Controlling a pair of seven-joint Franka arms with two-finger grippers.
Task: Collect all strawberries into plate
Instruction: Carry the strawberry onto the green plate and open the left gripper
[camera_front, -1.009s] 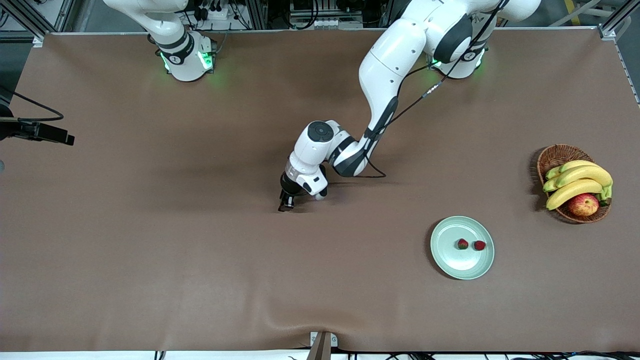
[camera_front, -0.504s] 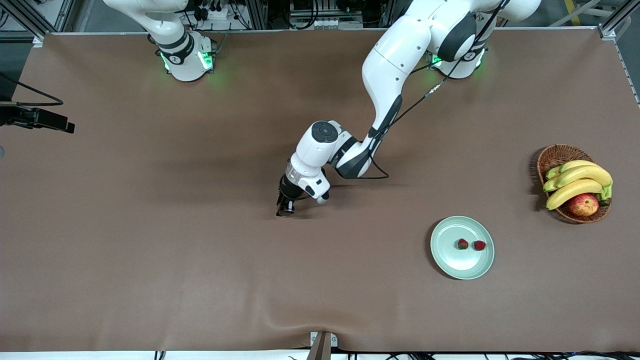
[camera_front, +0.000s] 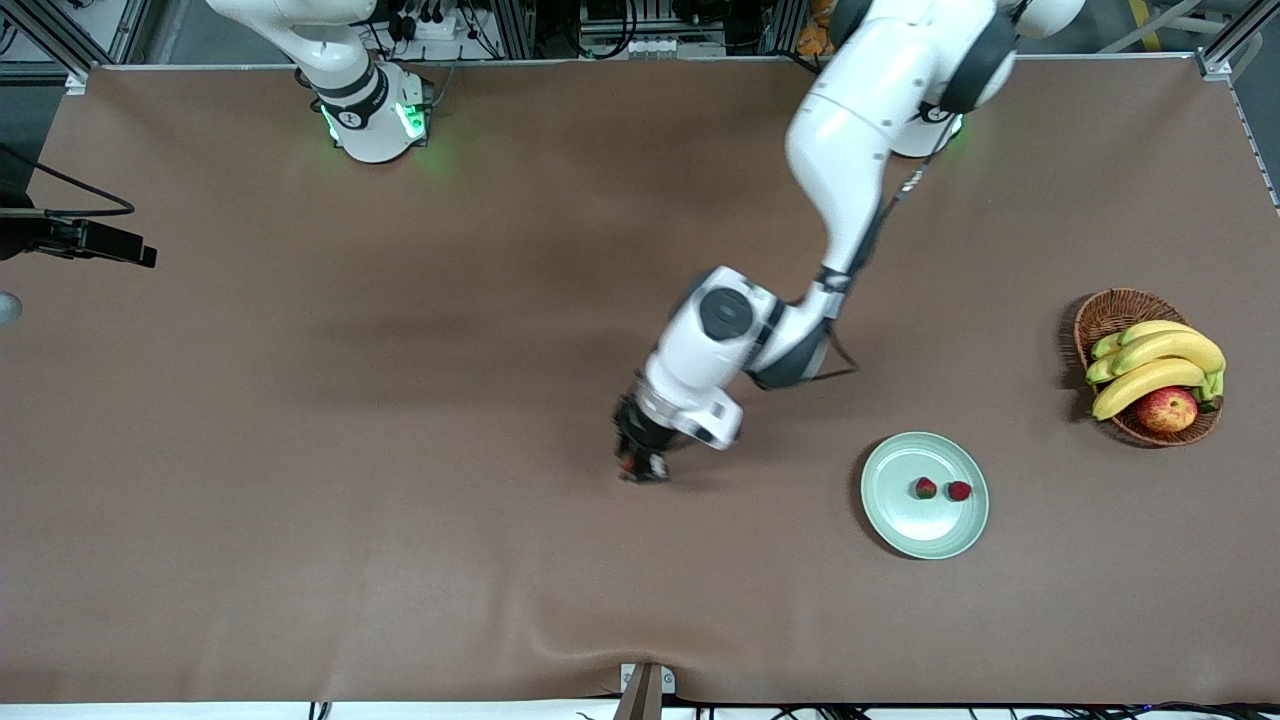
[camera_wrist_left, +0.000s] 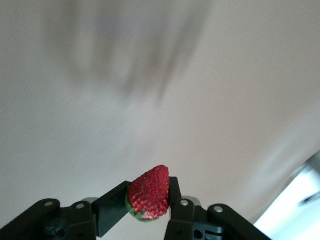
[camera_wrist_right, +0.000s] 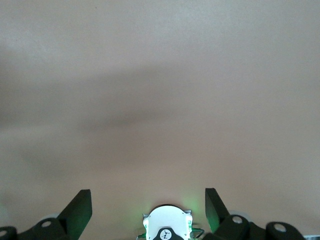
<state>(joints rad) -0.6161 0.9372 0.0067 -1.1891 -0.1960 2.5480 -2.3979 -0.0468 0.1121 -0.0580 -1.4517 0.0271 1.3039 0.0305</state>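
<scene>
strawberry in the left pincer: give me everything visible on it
The strawberry is a small red berry with a dimpled, seeded skin and a bit of green leafy top at its lower end in the left wrist view. It looks whole and unbruised. It is pinched between the two black fingers of the left pincer, which is shut on it, one finger on each side. It is held above bare brown table, not touching it, clear of the plate.

Left gripper (camera_wrist_left: 150, 210) clamped, right gripper (camera_wrist_right: 148, 210) spread

blurred: table (camera_wrist_left: 200, 75) in left wrist view | cut off: right gripper (camera_wrist_right: 147, 210) fingers, lower edge
</scene>
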